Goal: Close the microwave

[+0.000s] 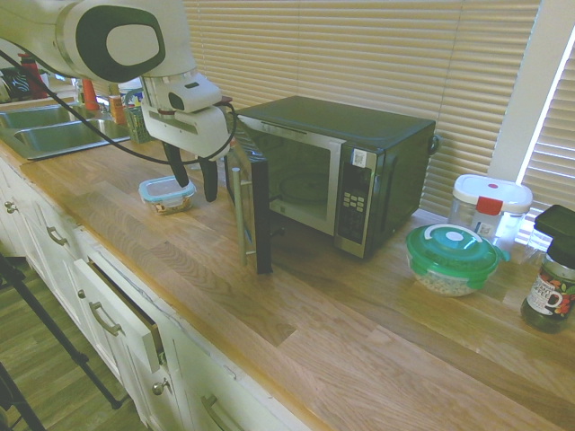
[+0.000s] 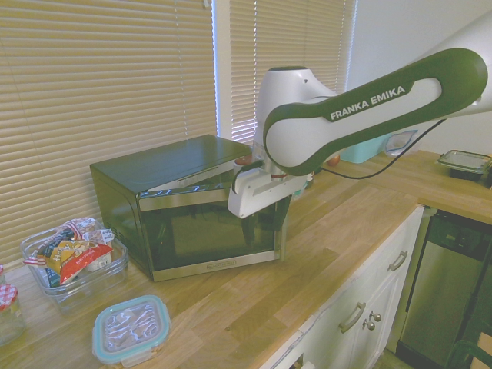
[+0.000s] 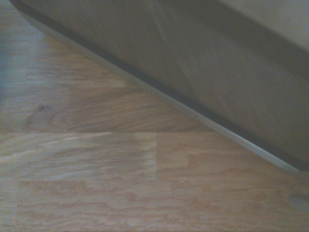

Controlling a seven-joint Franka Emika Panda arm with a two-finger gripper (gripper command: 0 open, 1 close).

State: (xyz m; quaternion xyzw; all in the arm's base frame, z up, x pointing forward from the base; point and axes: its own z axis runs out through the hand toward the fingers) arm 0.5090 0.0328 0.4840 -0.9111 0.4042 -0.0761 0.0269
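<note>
The microwave (image 1: pixel 359 171) stands on the wooden counter, black with a steel front. Its door (image 1: pixel 252 211) is swung wide open towards the counter's front edge, and its cavity shows. The second exterior view shows the door's dark glass outer face (image 2: pixel 207 234). My gripper (image 1: pixel 193 187) hangs just outside that outer face, near the door's free edge with the silver handle (image 1: pixel 239 202). It is open, fingers pointing down, with nothing between them. Whether a finger touches the door I cannot tell. The wrist view shows the door's lower edge (image 3: pixel 193 108), blurred, above the counter.
A glass box with a blue lid (image 1: pixel 166 193) lies just behind the gripper. Right of the microwave are a green-lidded bowl (image 1: pixel 452 259), a white container (image 1: pixel 490 205) and a dark jar (image 1: pixel 550 287). A sink (image 1: pixel 45 130) lies far left. A drawer (image 1: pixel 126 310) stands ajar.
</note>
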